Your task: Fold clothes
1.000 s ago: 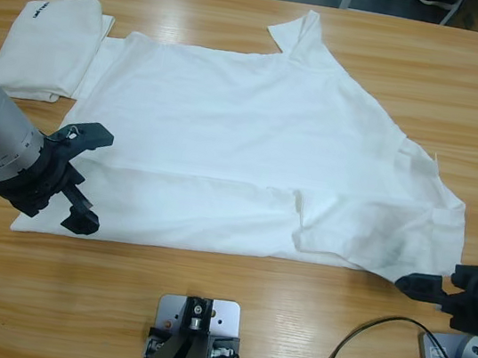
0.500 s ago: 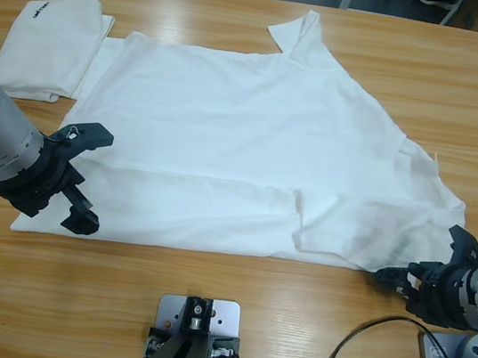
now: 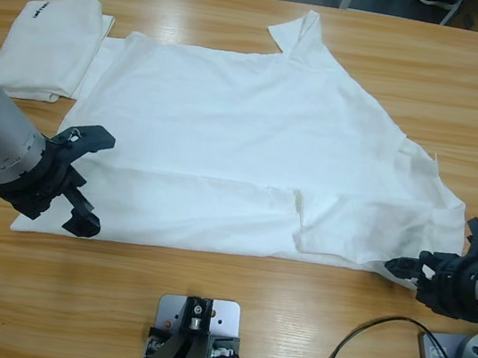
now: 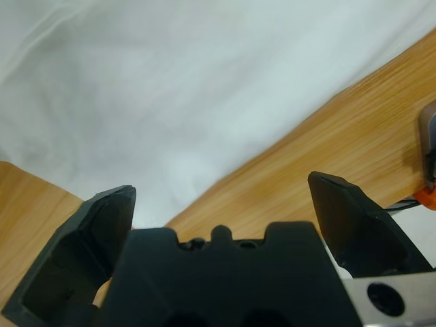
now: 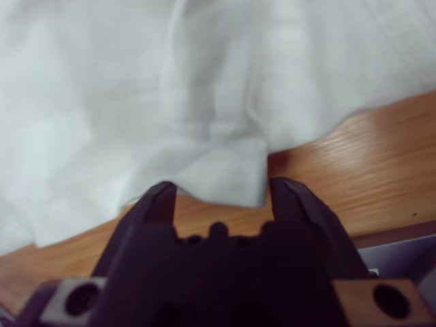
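1. spread t-shirt: white, lying flat across the middle of the tabletop, reaching nearly from the left end to the right end; one sleeve points toward the far edge, and its near portion is doubled over in a band along the near side.
2. folded t-shirt: white, compact, in the far left corner area, small black lettering mark on top; it lies just beside the spread t-shirt's left part, and whether the two touch cannot be told.
3. left tool: jaws set wide, at the spread t-shirt's near left corner. left wrist view shows the cloth edge between the jaws, nothing gripped.
4. right tool: low at the spread t-shirt's near right corner, jaws parted. right wrist view shows a folded cloth corner lying between the jaw tips; whether they touch it cannot be told.
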Robot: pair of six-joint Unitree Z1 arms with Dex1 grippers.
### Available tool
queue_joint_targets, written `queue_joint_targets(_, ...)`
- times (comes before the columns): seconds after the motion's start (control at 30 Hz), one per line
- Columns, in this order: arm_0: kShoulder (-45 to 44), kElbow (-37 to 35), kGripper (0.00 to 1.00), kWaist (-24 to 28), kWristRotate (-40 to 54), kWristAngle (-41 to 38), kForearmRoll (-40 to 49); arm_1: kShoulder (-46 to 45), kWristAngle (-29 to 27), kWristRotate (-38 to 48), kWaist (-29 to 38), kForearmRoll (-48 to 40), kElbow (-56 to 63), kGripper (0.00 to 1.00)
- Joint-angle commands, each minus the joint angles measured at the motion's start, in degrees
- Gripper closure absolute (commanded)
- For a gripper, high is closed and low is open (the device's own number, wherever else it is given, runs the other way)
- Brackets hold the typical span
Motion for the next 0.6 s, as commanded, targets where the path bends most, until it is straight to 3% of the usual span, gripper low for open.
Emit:
queue_joint_targets(0.03,2.98,1.38,0.02,-0.5,-0.48,-0.88,-1.15,-1.58,0.02,-1.47,-1.46,1.15,1.65,0.584)
queue_joint_targets(0.1,3.01,1.38,0.019,-0.54,-0.48,-0.88,-1.15,-1.07,0.67,-1.72,-1.46,0.76,1.81,0.643)
queue_joint_targets(0.23,3.15,1.36,0.018,-0.54,-0.39,-0.88,-1.15,-0.19,1.18,-1.74,-1.46,0.59,1.76,0.645)
queue_joint_targets(0.3,3.15,1.36,0.018,-0.54,-0.39,-0.88,-1.15,0.72,1.74,-1.77,-1.46,0.03,1.97,0.763)
queue_joint_targets(0.57,3.03,1.36,0.018,-0.54,-0.3,-0.87,-1.15,3.02,2.32,-1.69,-1.55,-1.5,2.34,0.768)
queue_joint_targets(0.6,2.98,1.36,0.018,-0.57,-0.27,-0.83,-1.15,3.64,2.42,-1.69,-1.55,-1.96,2.43,0.806)
